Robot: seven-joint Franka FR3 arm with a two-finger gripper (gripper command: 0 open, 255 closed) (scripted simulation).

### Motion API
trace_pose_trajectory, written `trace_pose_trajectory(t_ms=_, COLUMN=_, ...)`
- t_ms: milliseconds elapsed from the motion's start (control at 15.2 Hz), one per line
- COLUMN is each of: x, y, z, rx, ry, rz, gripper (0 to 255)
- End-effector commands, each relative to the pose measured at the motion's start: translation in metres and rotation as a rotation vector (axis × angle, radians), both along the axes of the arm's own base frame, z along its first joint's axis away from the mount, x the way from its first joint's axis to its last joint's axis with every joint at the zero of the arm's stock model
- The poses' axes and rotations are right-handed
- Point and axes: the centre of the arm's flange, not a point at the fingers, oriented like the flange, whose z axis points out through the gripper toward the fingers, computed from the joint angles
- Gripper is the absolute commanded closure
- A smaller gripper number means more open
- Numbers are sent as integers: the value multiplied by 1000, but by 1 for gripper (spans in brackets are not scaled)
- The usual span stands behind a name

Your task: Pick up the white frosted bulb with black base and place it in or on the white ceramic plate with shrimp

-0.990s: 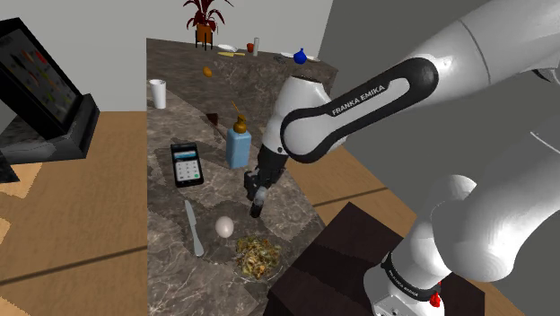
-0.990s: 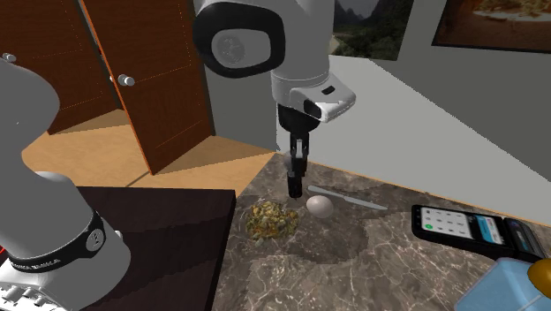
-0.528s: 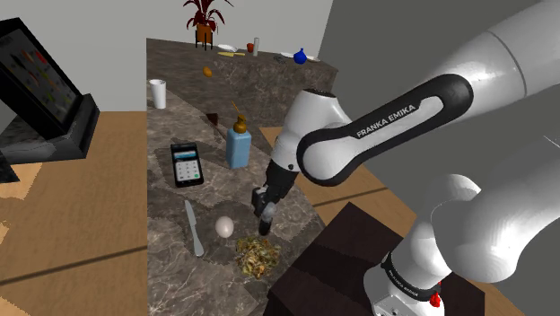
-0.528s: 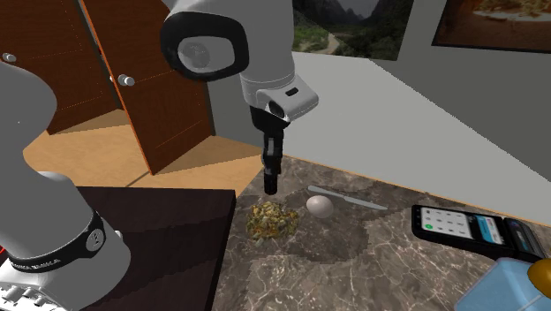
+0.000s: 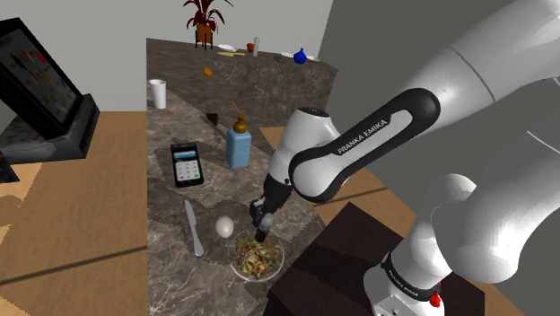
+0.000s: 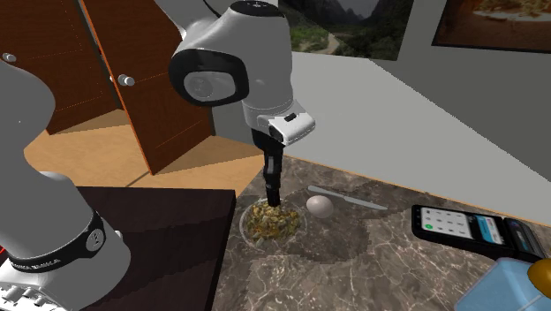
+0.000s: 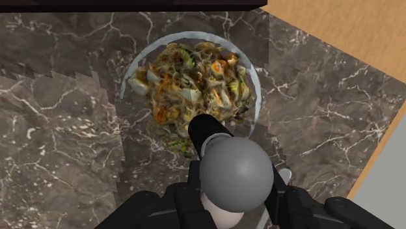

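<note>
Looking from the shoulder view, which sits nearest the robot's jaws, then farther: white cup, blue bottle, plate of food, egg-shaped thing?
1. Plate of food, right beneath the jaws.
2. White egg-shaped thing, beside the plate.
3. Blue bottle, farther back.
4. White cup, farthest, upper left.

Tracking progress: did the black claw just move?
Yes: in the shoulder view, the black claw came down past the white egg, over the round food-filled plate.
</note>
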Motion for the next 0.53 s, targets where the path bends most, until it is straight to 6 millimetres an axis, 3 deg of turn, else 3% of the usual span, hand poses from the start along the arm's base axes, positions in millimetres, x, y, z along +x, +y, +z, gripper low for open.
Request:
trace_pose_trajectory(t_ms=0, x=1, y=1, z=-11, rx=0, ry=-1, rz=0, gripper=255)
trace_pose_trajectory(t_ms=462, x=1, y=1, z=-40, rx=0, ry=-1, rz=0, gripper=255)
